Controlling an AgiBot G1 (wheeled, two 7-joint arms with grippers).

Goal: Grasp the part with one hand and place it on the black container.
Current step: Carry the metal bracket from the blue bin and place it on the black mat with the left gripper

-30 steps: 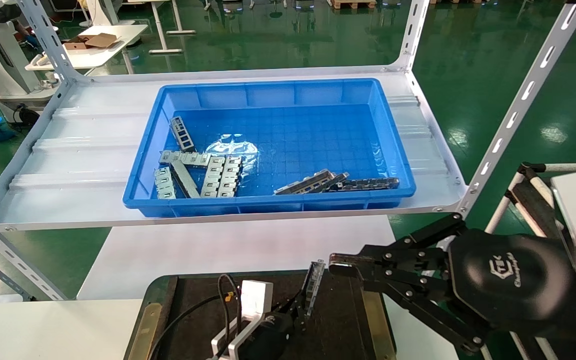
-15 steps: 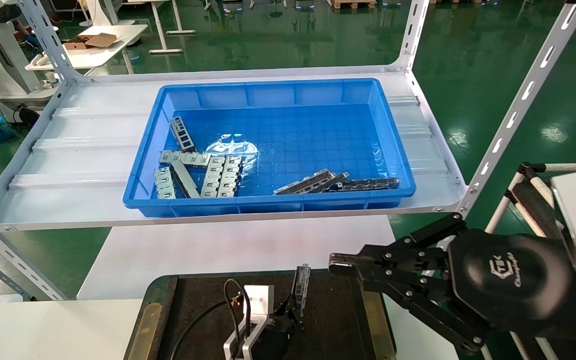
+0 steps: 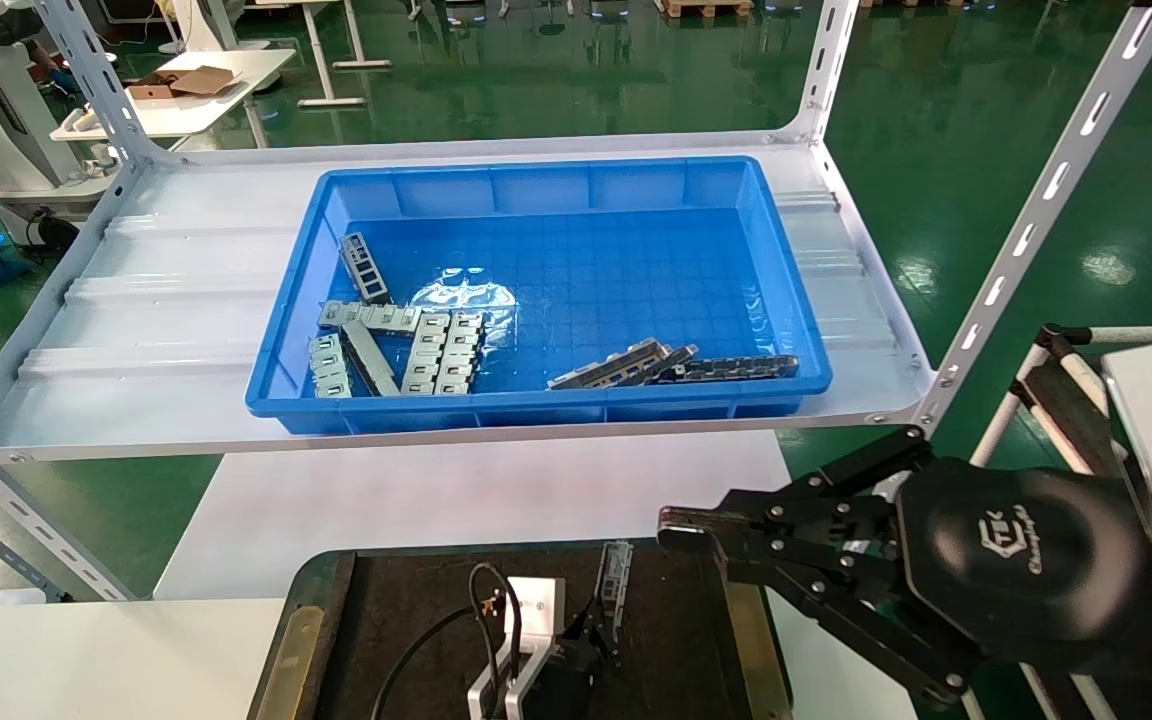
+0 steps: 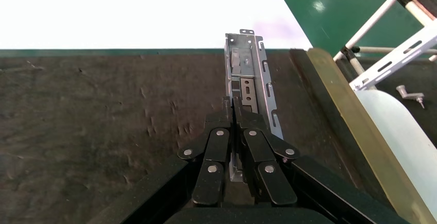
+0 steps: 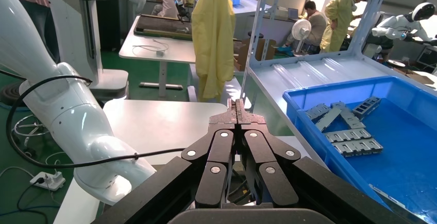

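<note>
While the left gripper [image 4: 238, 112] stays clamped on the part [image 4: 249, 82], we note its long axis running near-to-far over the black container [image 4: 103, 131]

The part's [image 4: 249, 87] near end (between the fingers [image 4: 214, 154]) is hidden.

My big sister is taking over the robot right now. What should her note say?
Left gripper: shut on the part, low over the black container, near its far right side.
Right gripper: shut, empty, parked off the container's right edge.
More metal pieces lie in the blue bin on the shelf.
Done: part picked and brought over the container.
Left: set it down, open, pull away. Whether it touches the bottom is unclear.
</note>
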